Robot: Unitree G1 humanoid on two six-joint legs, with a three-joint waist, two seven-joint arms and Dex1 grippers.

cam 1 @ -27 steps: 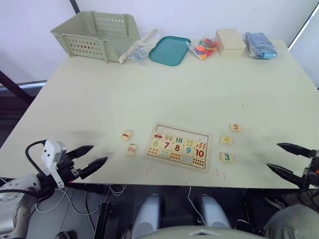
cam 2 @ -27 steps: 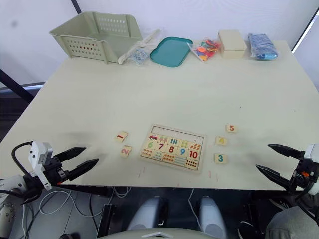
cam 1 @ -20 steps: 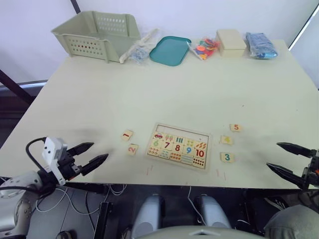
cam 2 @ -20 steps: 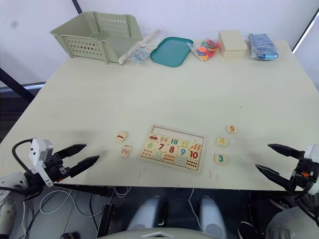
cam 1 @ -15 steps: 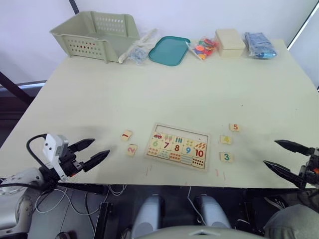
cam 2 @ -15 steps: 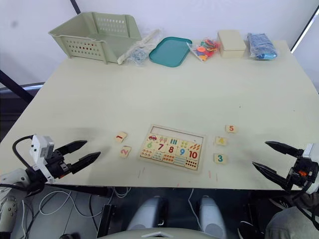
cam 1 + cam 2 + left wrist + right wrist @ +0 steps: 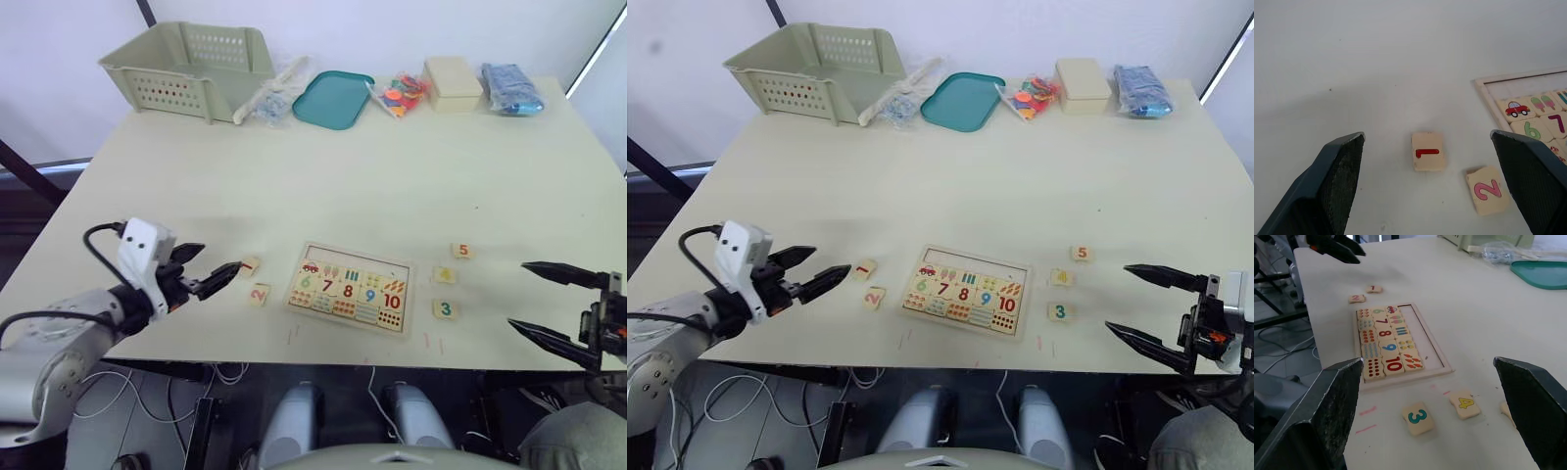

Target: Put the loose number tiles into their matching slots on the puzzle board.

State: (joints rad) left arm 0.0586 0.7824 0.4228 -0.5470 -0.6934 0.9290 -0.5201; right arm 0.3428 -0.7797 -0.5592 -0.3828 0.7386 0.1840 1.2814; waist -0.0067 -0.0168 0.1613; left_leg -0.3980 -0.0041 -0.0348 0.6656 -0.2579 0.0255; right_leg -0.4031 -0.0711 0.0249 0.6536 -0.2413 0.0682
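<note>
Desk (image 7: 392,176): pale top carrying everything; a basket, a teal tray, a cream box and bags sit along the far edge, well apart from the work
Puzzle board (image 7: 351,289): flat near the front edge, between the two arms; long axis runs left to right; top row of slots (image 7: 1422,340) is bare, lower rows 6 to 10 filled
Left end effector (image 7: 206,269): fingers spread wide, holding nothing, tips aimed toward the board; tile 1 lies just ahead of the tips, framed between them in the left wrist view
Right end effector (image 7: 1146,304): fingers spread wide, empty, off the right side of the board, with tiles 3, 4 and 5 between it and the board
Tile 1 (image 7: 1428,151): on the desk left of the board, digit lying sideways; nearest tile to the left arm
Tile 2 (image 7: 1488,190): just beside tile 1, nearer the front edge, turned askew
Tile 3 (image 7: 1417,417), tile 4 (image 7: 1464,404), tile 5 (image 7: 461,252): loose column right of the board, nearer the right arm
Change: the left end effector has come forward and inward from the desk's front corner to just short of tile 1; the right has edged slightly inward; tiles and board have not moved
</note>
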